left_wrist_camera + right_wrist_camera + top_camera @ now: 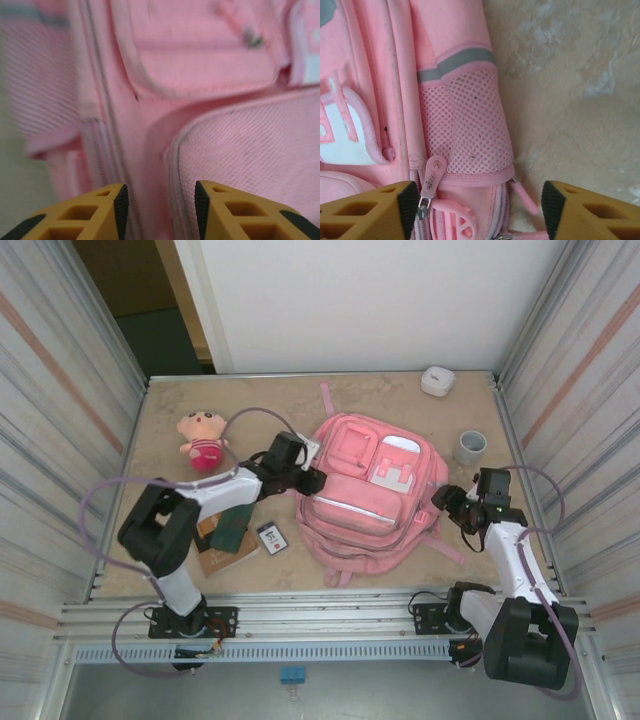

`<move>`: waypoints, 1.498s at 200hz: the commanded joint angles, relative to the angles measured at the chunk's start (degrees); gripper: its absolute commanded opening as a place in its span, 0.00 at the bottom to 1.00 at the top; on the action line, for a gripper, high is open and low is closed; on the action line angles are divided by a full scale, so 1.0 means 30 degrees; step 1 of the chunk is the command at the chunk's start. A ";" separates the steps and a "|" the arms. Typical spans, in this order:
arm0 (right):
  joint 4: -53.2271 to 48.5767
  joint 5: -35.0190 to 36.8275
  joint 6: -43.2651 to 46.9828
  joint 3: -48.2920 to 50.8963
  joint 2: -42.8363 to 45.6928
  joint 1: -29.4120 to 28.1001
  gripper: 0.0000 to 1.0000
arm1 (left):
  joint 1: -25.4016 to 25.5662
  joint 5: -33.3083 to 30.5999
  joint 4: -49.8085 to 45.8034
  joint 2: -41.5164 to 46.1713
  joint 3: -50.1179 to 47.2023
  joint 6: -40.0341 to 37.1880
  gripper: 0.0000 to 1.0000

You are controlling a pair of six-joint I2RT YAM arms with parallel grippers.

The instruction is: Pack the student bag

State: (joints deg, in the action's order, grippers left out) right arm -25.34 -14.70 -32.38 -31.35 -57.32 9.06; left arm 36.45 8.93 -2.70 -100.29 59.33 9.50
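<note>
One student bag (370,500) lies flat in the middle of the table (250,410), front pockets up, with its two white patches (395,472) towards the right. Two arms reach it, one from each side.

The left pincer (160,207) is at the bag's left edge. Its two fingers stand partway apart with a ridge of pink fabric between them, and it cannot be told whether they pinch it. The right pincer (479,205) is at the bag's right edge, spread wide and holding nothing, just below one mesh side pocket (465,125) and one zip pull (432,175).

Around the bag lie one plush doll (203,440) at the back left, one white case (437,381) at the back, one grey cup (471,448) on the right, two books (228,540) and one small card (272,538) on the left.
</note>
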 commanded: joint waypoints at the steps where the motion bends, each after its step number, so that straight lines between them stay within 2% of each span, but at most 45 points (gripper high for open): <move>1: 0.1491 -0.0299 -0.0616 0.0014 -0.0828 -0.0920 0.61 | 0.0327 0.0854 -0.0744 -0.0504 0.0577 0.0884 0.37; 29: 0.2642 0.1274 -0.0588 0.0193 -0.2110 -0.3426 0.59 | 0.0467 0.0686 -0.0360 -0.0235 -0.0789 0.1473 0.33; 67: 0.5663 0.1333 -0.1394 0.0315 -0.4815 -0.5646 0.56 | 0.0477 0.0213 -0.0158 0.1045 -0.3214 0.2017 0.32; 105: 0.8317 0.1104 -0.1855 -0.1282 -0.7642 -0.7153 0.55 | 0.0477 -0.1088 0.0115 0.3337 -0.5674 0.2941 0.33; 129: 0.9138 0.0995 -0.2008 -0.2821 -0.9291 -0.8039 0.54 | 0.0450 -0.1938 -0.0136 0.4837 -0.6306 0.2868 0.40; 148: 0.8733 0.2081 -0.1976 -0.3630 -0.9186 -0.8650 0.57 | 0.0449 -0.2342 -0.0560 0.6258 -0.6286 0.2248 0.46; 169: 0.7584 0.3571 -0.1921 -0.3429 -0.7430 -0.8689 0.63 | 0.0656 -0.2356 -0.0526 0.8403 -0.6295 0.0642 0.57; 187: 0.6402 0.4496 -0.1691 -0.2815 -0.5206 -0.8559 0.68 | 0.1296 -0.2433 0.0206 1.0491 -0.6704 -0.1599 0.60; 204: 0.5233 0.4891 -0.1777 -0.1926 -0.2679 -0.8564 0.69 | 0.1889 -0.1511 0.0751 1.1798 -0.7119 -0.4527 0.60; 218: 0.4409 0.4883 -0.2834 -0.0776 -0.0380 -0.8581 0.70 | 0.2085 0.0838 0.0532 1.2209 -0.7291 -0.7308 0.63; 232: 0.4599 0.3840 -0.4351 0.0984 0.2197 -0.8665 0.71 | 0.2111 0.3758 0.0141 1.1812 -0.7334 -0.9612 0.65; 240: 0.4625 0.3515 -0.5090 0.2064 0.3630 -0.8780 0.73 | 0.2316 0.4381 -0.0287 1.1329 -0.7030 -1.0393 0.64; 255: 0.4104 0.3707 -0.6008 0.3619 0.6527 -0.8960 0.76 | 0.3071 0.4059 -0.0990 0.9972 -0.6126 -1.1585 0.63; 277: 0.3261 0.4418 -0.6920 0.5497 1.0891 -0.9009 0.78 | 0.4553 0.1953 -0.1528 0.7491 -0.4573 -1.3558 0.63; 299: 0.1275 0.5695 -0.7157 0.6206 1.4903 -0.8996 0.80 | 0.5606 0.0828 -0.1354 0.5290 -0.3365 -1.4923 0.67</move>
State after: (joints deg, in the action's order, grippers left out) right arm -15.25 -2.15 -50.04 -14.06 -22.48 -17.67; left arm 50.63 14.70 -5.78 -79.94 44.73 -25.93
